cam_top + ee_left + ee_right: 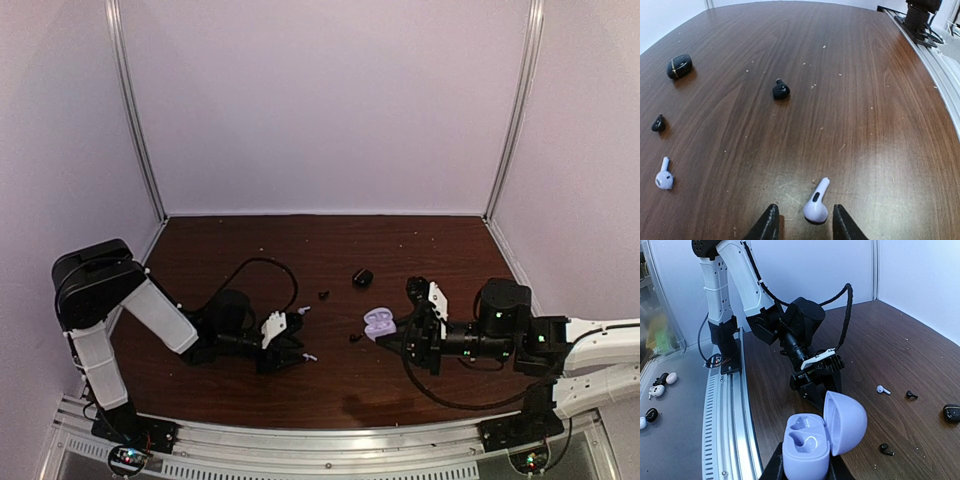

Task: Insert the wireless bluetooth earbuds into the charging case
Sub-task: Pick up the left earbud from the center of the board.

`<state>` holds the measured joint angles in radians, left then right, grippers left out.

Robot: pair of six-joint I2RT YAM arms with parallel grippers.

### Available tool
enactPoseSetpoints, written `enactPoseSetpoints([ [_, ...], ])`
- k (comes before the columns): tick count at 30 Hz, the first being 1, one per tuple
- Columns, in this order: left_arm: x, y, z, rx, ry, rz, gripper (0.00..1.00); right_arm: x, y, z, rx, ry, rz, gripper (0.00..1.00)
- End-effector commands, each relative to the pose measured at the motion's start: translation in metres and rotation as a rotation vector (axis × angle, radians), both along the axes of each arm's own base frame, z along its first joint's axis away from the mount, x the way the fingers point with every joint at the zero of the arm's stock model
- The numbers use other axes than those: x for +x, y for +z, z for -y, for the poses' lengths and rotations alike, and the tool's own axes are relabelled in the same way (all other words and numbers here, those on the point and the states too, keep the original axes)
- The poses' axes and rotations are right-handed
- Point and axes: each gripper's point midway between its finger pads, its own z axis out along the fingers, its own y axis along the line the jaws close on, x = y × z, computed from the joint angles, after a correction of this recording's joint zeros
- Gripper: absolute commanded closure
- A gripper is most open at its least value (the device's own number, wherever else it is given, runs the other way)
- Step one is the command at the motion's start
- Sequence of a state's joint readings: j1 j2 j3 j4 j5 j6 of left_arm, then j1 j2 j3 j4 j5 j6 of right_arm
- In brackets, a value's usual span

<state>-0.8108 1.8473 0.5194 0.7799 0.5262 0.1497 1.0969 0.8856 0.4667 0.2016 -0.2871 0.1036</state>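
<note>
Wood table (865, 75): black case (679, 66), 2 black earbuds (781, 90), 2 pale earbuds (664, 175).

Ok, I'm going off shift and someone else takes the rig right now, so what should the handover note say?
Left gripper: open, straddling a pale earbud that lies on the table.
Right gripper: shut on the lavender case, lid open, sockets empty.
Loose on the table: second pale earbud, black earbuds and, closed black case.
Done: lavender case open and held.
Left: both pale earbuds to go in, none seated yet.
</note>
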Motion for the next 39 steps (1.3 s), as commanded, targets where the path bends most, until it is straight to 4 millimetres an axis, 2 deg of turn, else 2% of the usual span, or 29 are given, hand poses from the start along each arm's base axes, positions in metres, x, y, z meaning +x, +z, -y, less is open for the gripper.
enactPoseSetpoints([
  [1,-0.012,-0.006,0.006,0.009,-0.135,0.015,0.62,0.004,0.02,0.0,0.038,-0.013,0.026,0.86],
  [6,-0.014,-0.015,0.009,0.026,-0.177,0.001,0.63,0.004,0.021,0.0,0.035,-0.013,0.03,0.85],
  [17,-0.016,-0.036,0.008,0.084,-0.213,-0.017,0.71,0.003,0.022,0.002,0.035,-0.014,0.03,0.85],
  [21,-0.014,-0.035,0.005,0.089,-0.19,-0.013,0.71,0.003,0.021,0.003,0.033,-0.015,0.033,0.85],
  [29,-0.011,-0.038,0.001,0.115,-0.139,-0.056,0.65,0.002,0.023,0.005,0.04,-0.013,0.038,0.85],
  [34,-0.012,-0.035,-0.001,0.128,-0.13,-0.079,0.67,0.001,0.024,0.005,0.043,-0.012,0.041,0.85],
  [39,-0.018,-0.041,-0.013,0.184,-0.131,-0.088,0.69,0.001,0.024,0.005,0.045,-0.006,0.044,0.85],
])
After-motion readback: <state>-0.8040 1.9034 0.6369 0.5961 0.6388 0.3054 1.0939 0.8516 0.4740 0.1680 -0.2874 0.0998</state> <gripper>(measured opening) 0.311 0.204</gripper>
